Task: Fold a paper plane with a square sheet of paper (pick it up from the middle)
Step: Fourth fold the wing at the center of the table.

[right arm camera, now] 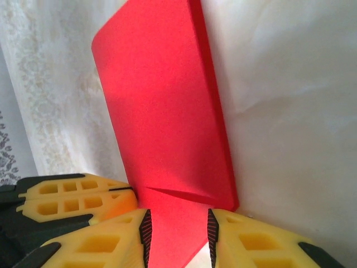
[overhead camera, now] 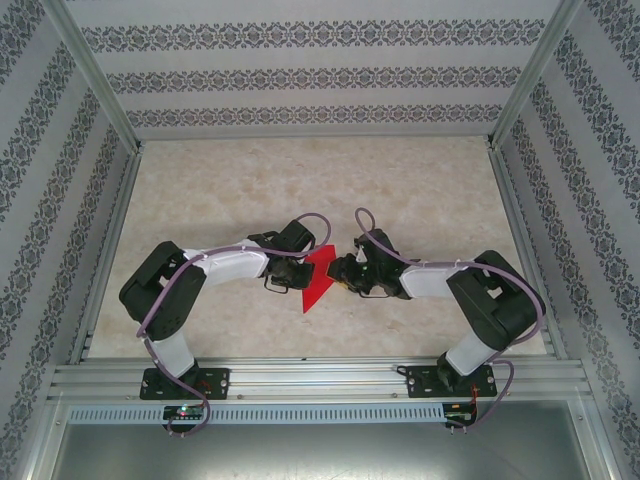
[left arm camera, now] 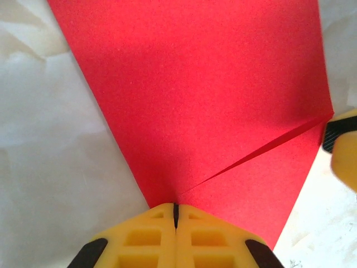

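Note:
The square sheet of paper (overhead camera: 317,284) is bright red and partly folded, a pointed shape between my two grippers at the table's middle. My left gripper (left arm camera: 175,211) is shut on the paper's left edge; from there a folded flap's edge runs up to the right across the red sheet (left arm camera: 195,100). My right gripper (right arm camera: 178,237) stands open, its ribbed pads apart with the red paper (right arm camera: 162,111) lying in the gap and a small raised crease just ahead. In the top view the left gripper (overhead camera: 298,266) and the right gripper (overhead camera: 342,272) face each other across the paper.
The marbled beige table (overhead camera: 300,180) spreads out behind and to both sides. Patterned walls with metal posts (overhead camera: 95,75) enclose it. One right finger (left arm camera: 341,146) shows at the edge of the left wrist view, and the left gripper's yellow fingers (right arm camera: 72,198) sit close beside the right jaws.

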